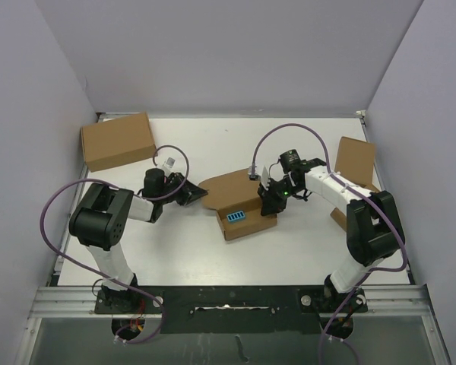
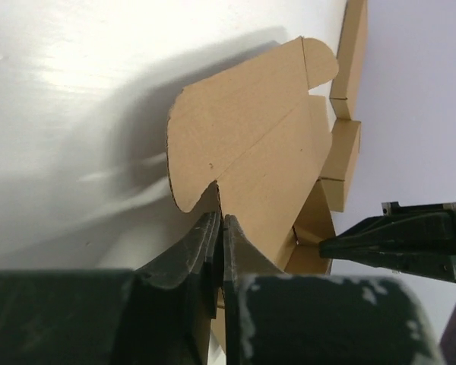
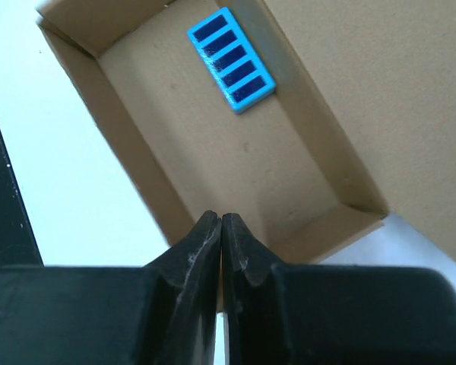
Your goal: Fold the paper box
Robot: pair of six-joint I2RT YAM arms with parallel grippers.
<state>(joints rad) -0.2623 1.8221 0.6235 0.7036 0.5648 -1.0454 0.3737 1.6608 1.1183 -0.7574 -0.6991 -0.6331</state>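
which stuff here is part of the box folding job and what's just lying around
Job: paper box, half folded, open tray; left gripper pinching its flap; right gripper shut at its end wall.
Lying about: larger closed carton, far left; brown boxes, right edge; blue slotted block, inside the tray.

Place: a robotics lab cell set up for recording, not a home or a shop.
Walls: plain pale panels (image 1: 228, 53) close in the table on three sides.
Table: a white table (image 1: 213, 255), matte and unmarked.
Machines: a left arm (image 1: 106, 220) and a right arm (image 1: 368, 228) are bolted to a metal rail (image 1: 235, 296) at the near edge.
Wiring: purple cables (image 1: 43, 220) loop loose over the arms.
Props: plain cardboard test pieces, namely an open paper box (image 1: 232, 190) holding a blue block (image 1: 236, 217), a closed carton (image 1: 118, 141) and more boxes (image 1: 355, 161) at the right.
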